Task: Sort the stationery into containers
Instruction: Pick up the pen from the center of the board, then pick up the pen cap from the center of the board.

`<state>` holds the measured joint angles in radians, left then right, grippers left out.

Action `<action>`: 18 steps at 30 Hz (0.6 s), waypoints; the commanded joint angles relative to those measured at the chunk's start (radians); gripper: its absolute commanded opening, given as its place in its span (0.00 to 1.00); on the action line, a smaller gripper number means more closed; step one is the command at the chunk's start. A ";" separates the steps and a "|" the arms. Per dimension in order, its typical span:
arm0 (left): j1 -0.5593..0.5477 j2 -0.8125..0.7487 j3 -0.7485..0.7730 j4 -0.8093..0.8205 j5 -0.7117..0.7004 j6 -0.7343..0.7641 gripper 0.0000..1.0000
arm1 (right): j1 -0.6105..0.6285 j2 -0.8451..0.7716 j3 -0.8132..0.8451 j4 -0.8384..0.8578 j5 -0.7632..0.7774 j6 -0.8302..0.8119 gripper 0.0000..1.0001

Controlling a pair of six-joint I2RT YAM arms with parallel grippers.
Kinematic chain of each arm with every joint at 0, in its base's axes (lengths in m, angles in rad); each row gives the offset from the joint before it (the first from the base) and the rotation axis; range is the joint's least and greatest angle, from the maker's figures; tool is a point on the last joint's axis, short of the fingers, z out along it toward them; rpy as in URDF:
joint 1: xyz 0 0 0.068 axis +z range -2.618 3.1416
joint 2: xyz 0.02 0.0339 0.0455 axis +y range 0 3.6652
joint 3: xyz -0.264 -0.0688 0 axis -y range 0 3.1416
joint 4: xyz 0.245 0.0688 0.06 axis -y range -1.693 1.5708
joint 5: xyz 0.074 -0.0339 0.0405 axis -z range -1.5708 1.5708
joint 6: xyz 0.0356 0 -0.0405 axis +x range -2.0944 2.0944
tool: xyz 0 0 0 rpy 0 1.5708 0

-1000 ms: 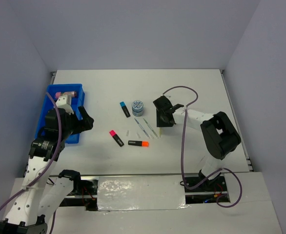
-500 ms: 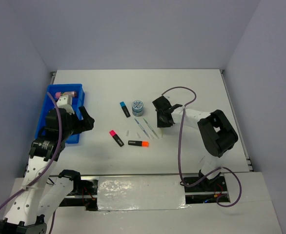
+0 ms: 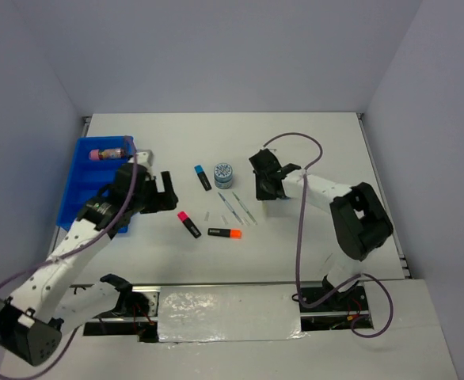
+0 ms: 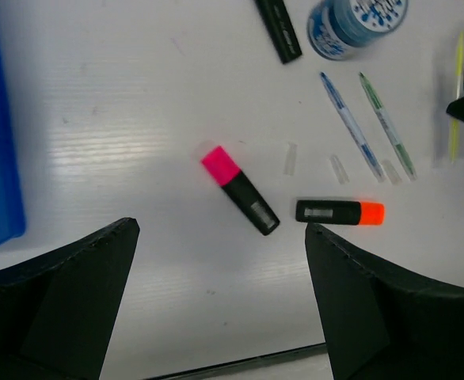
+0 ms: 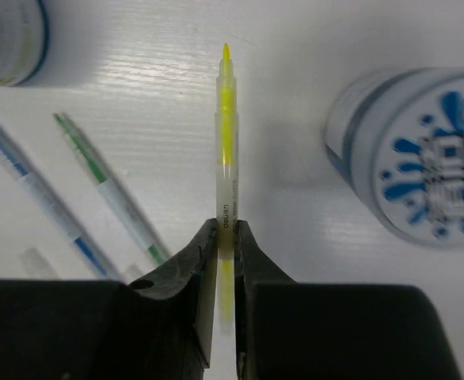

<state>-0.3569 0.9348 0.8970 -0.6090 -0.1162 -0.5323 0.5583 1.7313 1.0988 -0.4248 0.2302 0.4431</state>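
Movement shows in the left gripper (image 4: 220, 229), which, jaws wide and empty, has swung off the blue tray (image 3: 81, 170) toward 3 o'clock to hang over the pink highlighter (image 4: 238, 188) on the table (image 3: 311, 142), likely its next pick, while the right gripper (image 5: 226, 229) has just clamped on the yellow pen (image 5: 226, 119).
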 commanded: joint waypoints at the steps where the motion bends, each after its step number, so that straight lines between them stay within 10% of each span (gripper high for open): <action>1: -0.217 0.113 0.088 0.074 -0.164 -0.083 0.99 | -0.001 -0.194 0.043 -0.060 0.055 -0.032 0.00; 18: -0.313 0.730 0.284 0.161 -0.174 -0.061 0.63 | 0.002 -0.713 -0.149 -0.157 -0.028 -0.060 0.00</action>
<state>-0.6693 1.6699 1.1542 -0.4709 -0.2829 -0.5995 0.5583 1.0607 0.9668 -0.5720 0.2268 0.3981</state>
